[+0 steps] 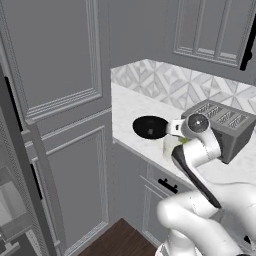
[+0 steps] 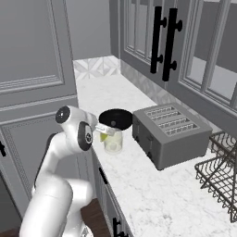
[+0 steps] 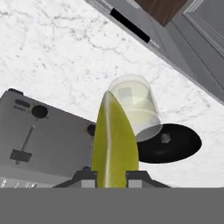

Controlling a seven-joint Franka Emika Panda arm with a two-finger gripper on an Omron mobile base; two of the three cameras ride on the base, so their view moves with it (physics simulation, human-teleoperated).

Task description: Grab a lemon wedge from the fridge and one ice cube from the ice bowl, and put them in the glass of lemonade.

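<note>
My two-finger gripper [image 3: 111, 175] is clenched on the bright yellow curved lemon wedge [image 3: 113, 144]. I see it above the clear glass tumbler of pale lemonade [image 3: 136, 107], beside the shallow black ice bowl [image 3: 177, 144].

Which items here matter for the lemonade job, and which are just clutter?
Job:
- lemon wedge, held in the tool
- glass of lemonade, below the wedge
- ice bowl, beside the glass
- ice cube, in the bowl

Clutter:
- toaster
- wire rack
- cabinets
</note>
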